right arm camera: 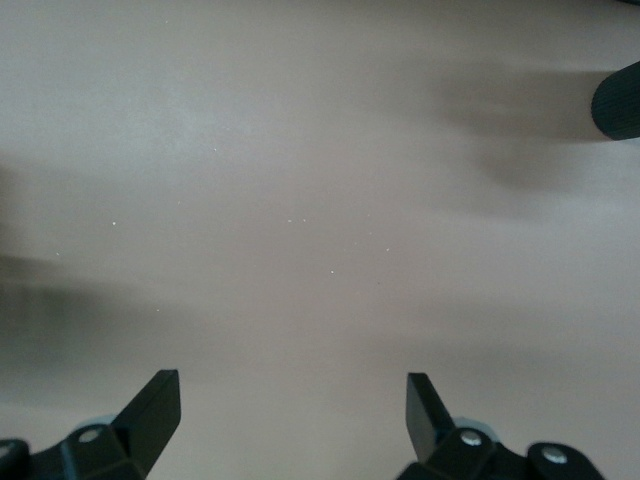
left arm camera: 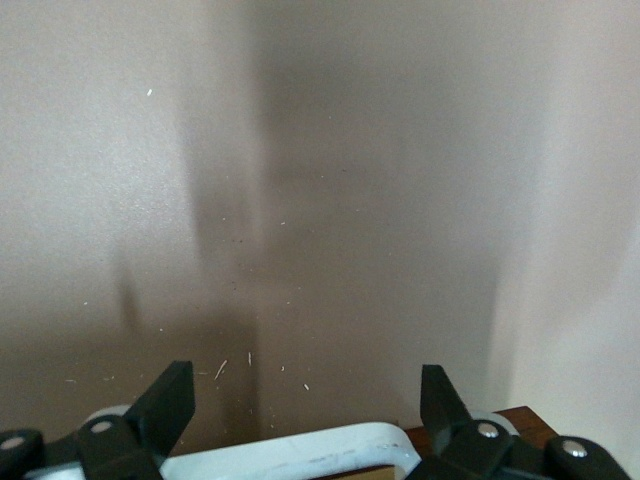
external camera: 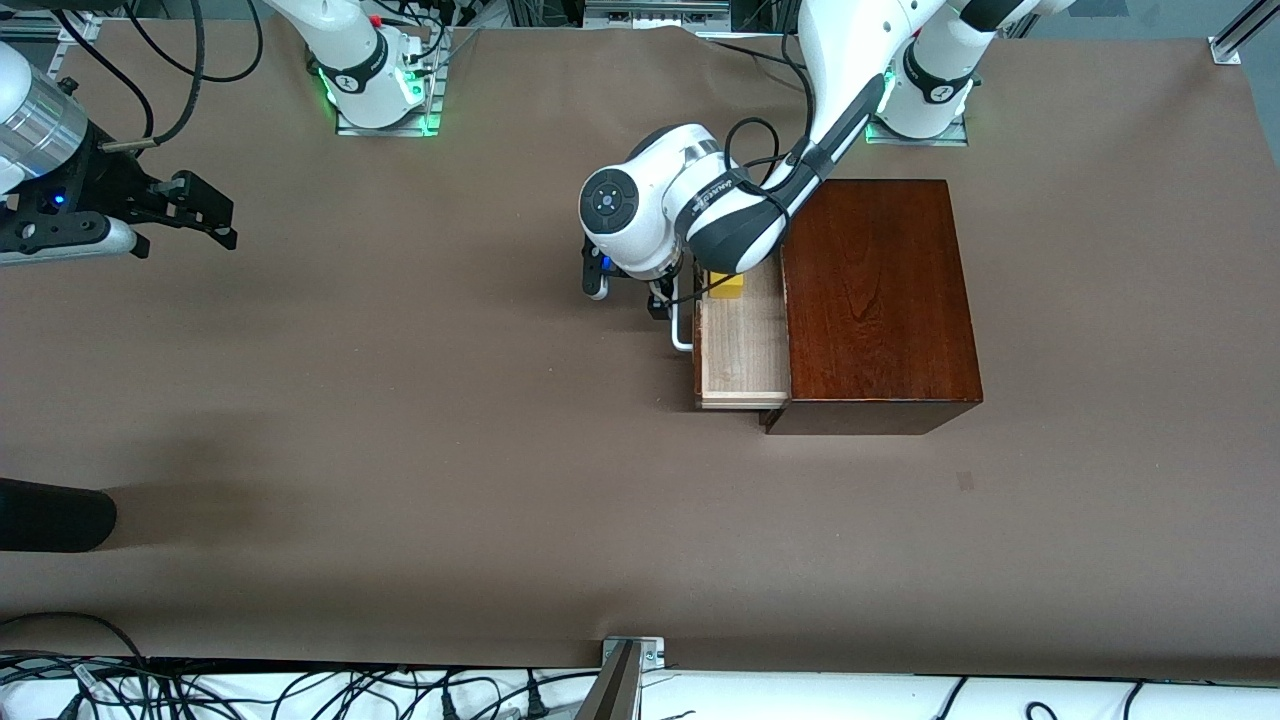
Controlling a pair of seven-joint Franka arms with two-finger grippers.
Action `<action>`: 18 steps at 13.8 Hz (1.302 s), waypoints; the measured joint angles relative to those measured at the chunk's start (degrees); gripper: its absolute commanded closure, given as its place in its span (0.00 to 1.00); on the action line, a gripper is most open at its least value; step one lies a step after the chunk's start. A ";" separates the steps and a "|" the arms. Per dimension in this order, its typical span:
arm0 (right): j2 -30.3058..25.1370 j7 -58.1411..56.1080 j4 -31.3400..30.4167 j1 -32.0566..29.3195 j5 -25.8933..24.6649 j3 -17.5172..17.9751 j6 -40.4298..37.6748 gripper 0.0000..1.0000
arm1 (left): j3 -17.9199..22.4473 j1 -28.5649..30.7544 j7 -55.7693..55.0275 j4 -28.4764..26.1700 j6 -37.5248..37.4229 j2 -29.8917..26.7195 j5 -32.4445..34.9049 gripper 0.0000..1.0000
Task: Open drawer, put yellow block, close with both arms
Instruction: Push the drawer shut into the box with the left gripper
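The dark reddish-brown wooden box (external camera: 875,300) stands toward the left arm's end of the table. Its drawer (external camera: 745,345) is pulled out, pale wood inside. The yellow block (external camera: 727,286) lies in the drawer at its end farther from the front camera, partly hidden by the left arm. My left gripper (external camera: 627,293) is open at the white handle (external camera: 682,325). In the left wrist view the handle (left arm camera: 300,455) lies between the open fingers of the left gripper (left arm camera: 305,392). My right gripper (external camera: 213,218) is open and empty, held in the air over bare table at the right arm's end; the right wrist view shows it (right arm camera: 290,392) over bare table.
A black rounded object (external camera: 50,515) juts in over the table at the right arm's end, also in the right wrist view (right arm camera: 620,100). Cables (external camera: 300,695) run along the table edge nearest the front camera. The arm bases (external camera: 380,90) stand along the edge farthest from it.
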 measured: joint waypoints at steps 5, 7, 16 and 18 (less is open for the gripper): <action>0.00 0.07 0.00 0.00 0.00 -0.42 -0.09 0.00 | 0.00 1.43 0.79 0.01 0.10 -0.15 -0.56 0.00; 0.00 0.07 0.00 0.00 0.00 -0.43 -0.09 0.00 | -0.19 1.62 1.31 0.01 -0.04 -0.19 -0.53 0.00; 0.01 0.09 0.00 0.00 0.00 -0.46 -0.11 0.00 | -0.36 1.50 5.88 0.11 -5.07 -0.24 3.57 0.00; 0.01 0.09 0.00 0.00 0.00 -0.47 -0.11 0.00 | -0.52 1.24 5.88 -0.02 -6.21 -0.25 5.40 0.00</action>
